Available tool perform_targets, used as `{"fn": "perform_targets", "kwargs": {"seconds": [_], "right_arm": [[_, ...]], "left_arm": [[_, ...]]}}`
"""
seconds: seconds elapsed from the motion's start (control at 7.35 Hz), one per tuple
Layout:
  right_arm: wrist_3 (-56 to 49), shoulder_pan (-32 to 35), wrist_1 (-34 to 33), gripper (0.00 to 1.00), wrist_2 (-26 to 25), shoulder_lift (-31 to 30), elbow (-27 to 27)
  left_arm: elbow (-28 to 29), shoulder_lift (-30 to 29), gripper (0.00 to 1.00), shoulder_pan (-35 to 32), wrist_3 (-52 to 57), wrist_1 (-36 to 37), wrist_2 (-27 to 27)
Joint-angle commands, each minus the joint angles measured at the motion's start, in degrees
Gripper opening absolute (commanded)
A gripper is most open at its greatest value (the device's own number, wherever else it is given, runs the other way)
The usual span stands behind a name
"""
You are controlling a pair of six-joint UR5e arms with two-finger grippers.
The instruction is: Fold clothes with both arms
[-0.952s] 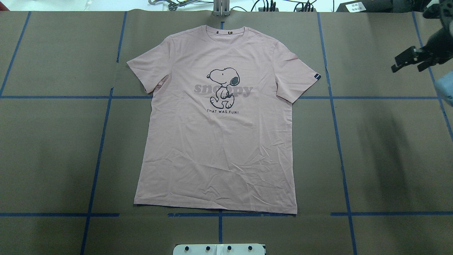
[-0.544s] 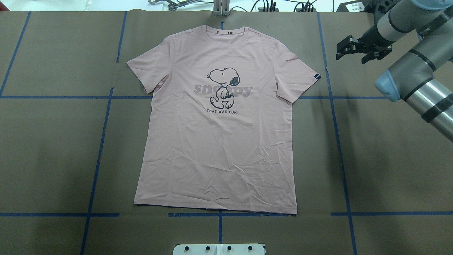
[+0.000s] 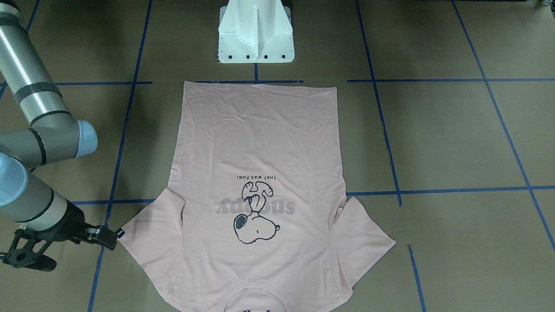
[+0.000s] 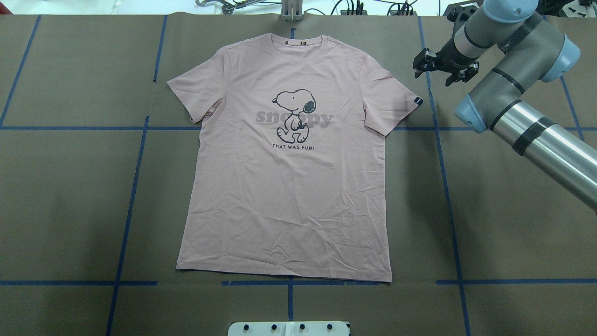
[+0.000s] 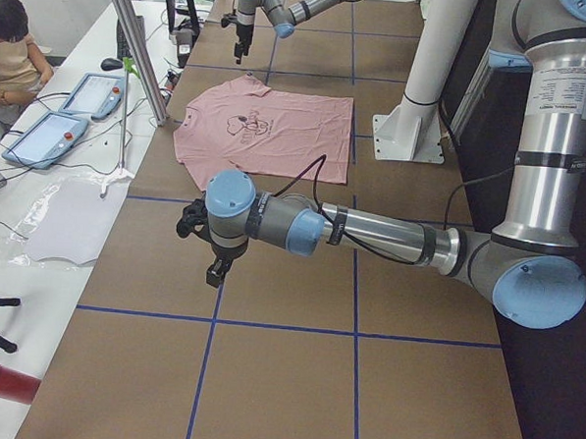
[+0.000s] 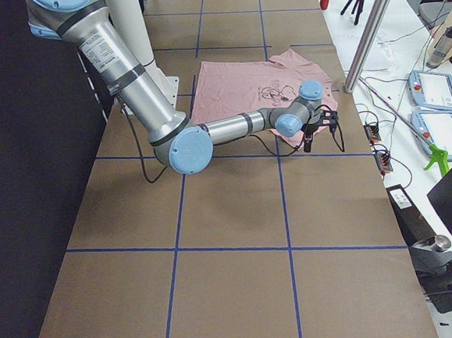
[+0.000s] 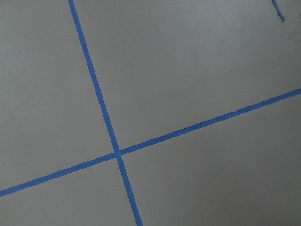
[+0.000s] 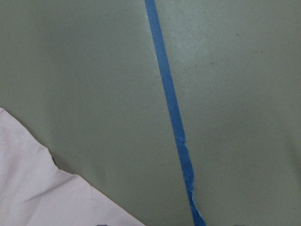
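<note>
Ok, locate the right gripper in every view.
Front-facing: right gripper lower left, beside the sleeve tag.
Overhead: upper right, just above that tag.
Exterior left: far off, near the top edge.
Exterior right: right of centre.
Left wrist: not in it.
Right wrist: not in it; only the sleeve shows.
Shared landmark: the T-shirt's tagged sleeve.

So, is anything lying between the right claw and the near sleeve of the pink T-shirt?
Nothing visible. Between the right claw and the T-shirt sleeve there is only bare brown table cover and one blue tape line.
</note>
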Motion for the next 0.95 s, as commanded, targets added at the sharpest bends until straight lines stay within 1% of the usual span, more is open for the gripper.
{"fn": "perform_targets", "kwargs": {"seconds": [0.0, 0.41, 0.54, 0.68, 0.82], "right_arm": [[2.87, -2.09, 0.03, 0.84, -0.69, -0.32, -1.18], [3.48, -3.59, 0.03, 0.68, -0.69, -1.20, -0.74], [4.88, -4.03, 0.03, 0.55, -0.69, -1.03, -0.74], [4.98, -3.94, 0.03, 0.33, -0.69, -0.85, -0.65], [5.42, -4.03, 0.12, 0.00, -0.69, -0.50, -0.56]], "left_arm": [[-0.20, 0.02, 1.00, -0.09, 0.05, -0.07, -0.22], [-1.17, 0.20, 1.00, 0.00, -0.04, 0.02, -0.04], [-1.25, 0.20, 1.00, 0.00, -0.04, 0.02, -0.04], [-1.25, 0.46, 1.00, -0.09, 0.04, 0.02, -0.04], [-1.25, 0.63, 1.00, 0.00, 0.05, 0.02, -0.04]]}}
